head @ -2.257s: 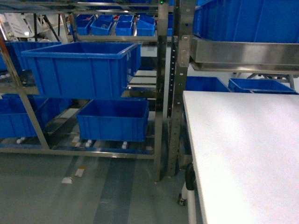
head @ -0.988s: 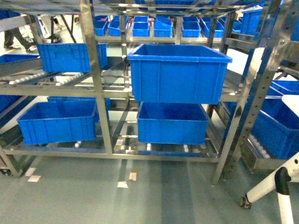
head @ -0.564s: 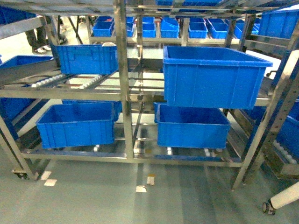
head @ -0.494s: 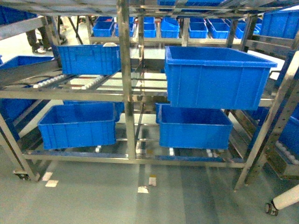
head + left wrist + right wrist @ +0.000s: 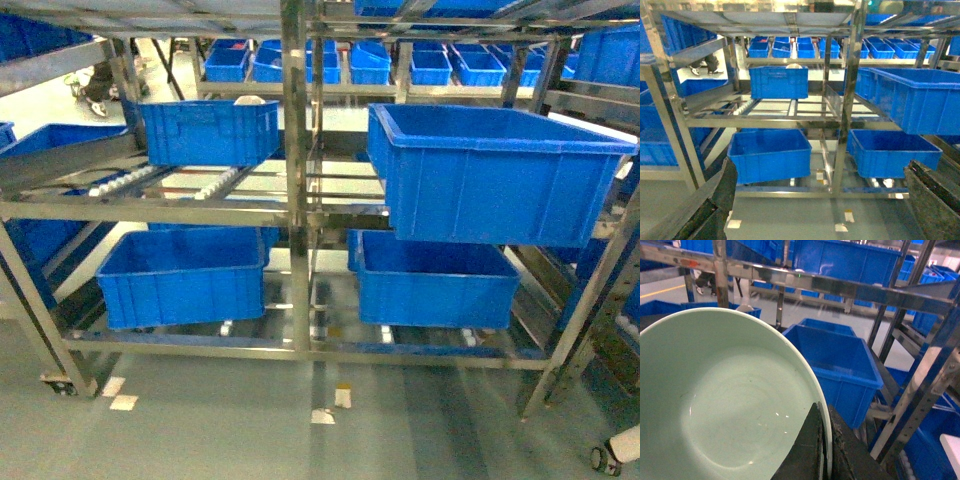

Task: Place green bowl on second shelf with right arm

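A steel rack [image 5: 297, 180] fills my head view, its uprights and rails running edge to edge. On its second shelf, at the right end, sits a large blue crate [image 5: 495, 170]; a smaller blue crate [image 5: 210, 130] rests toward the back left of the same shelf. Two more crates [image 5: 180, 275] sit on the bottom shelf, one at each end.

The green bowl [image 5: 725, 405] fills my right wrist view, its glossy inside facing the camera. My right gripper [image 5: 822, 450] is clamped on its rim, one finger inside, one outside.

My left gripper [image 5: 820, 210] holds nothing, its fingers [image 5: 715, 205] spread wide at the view's lower corners.
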